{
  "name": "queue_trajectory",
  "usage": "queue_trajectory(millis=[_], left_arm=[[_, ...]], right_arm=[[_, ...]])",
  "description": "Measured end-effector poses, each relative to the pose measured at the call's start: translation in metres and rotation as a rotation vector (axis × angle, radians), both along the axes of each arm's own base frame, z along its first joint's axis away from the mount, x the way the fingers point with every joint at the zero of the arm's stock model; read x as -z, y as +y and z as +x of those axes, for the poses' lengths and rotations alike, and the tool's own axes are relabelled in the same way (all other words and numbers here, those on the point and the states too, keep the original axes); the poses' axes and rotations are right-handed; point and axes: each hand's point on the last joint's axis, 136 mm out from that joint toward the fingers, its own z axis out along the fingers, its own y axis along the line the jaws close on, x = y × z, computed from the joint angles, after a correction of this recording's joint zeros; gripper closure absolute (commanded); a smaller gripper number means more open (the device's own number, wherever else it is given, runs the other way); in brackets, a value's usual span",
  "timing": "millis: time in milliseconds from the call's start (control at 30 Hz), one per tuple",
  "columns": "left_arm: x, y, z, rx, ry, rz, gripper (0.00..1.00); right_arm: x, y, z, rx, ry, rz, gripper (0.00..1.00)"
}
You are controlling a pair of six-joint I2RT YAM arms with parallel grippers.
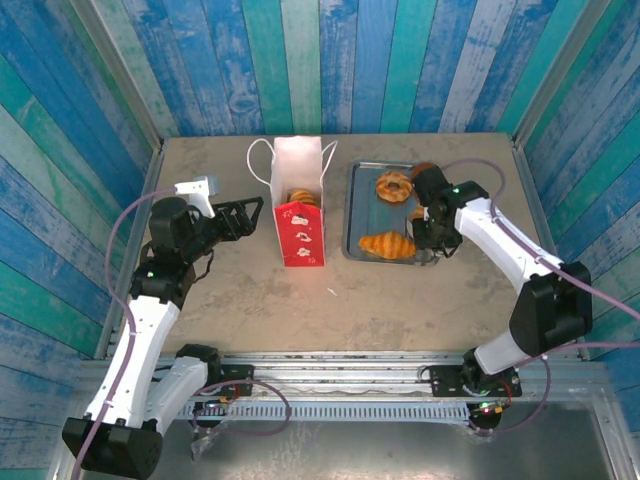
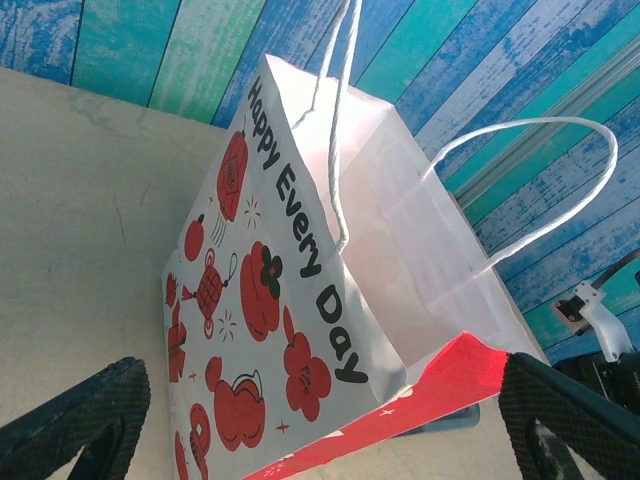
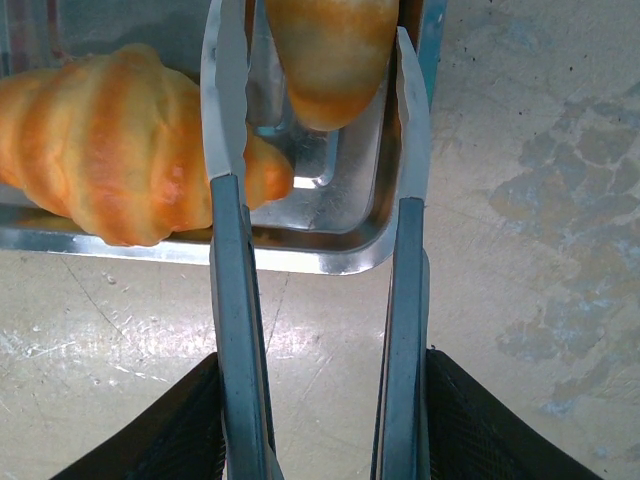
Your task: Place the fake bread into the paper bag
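right gripper [image 3: 325, 430] part open with metal tongs [image 3: 232, 330], tongs open around a pastry [image 3: 330, 60] cut off at the top edge, left gripper [image 1: 243, 215] spread wide, empty, beside paper bag [image 2: 300, 330]

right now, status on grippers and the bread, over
Left gripper open beside the paper bag. Right gripper part open with tongs, bread piece between the blades, over the tray corner. Croissant on tray; bag mouth open.

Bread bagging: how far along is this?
Done: at least one pastry sits in the bag. In hand: the right claw holds tongs still open around a roll on the tray. Left: at least a croissant and a ring pastry on that tray.
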Motion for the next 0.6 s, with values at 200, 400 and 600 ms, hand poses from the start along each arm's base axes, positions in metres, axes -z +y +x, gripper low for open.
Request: queue_trajectory(millis=[200,400,600], left_arm=[[0.002,0.000,0.000,0.001,0.006,0.004,0.06],[0.003,0.000,0.000,0.001,0.008,0.007,0.06],[0.004,0.000,-0.001,-0.002,0.030,-0.001,0.06]], right_arm=[[0.005,0.000,0.004,0.002,0.005,-0.003,0.50],[0.013,-0.002,0.003,0.003,0.023,-0.013,0.59],[0.014,-0.003,0.002,0.000,0.025,-0.021,0.74]])
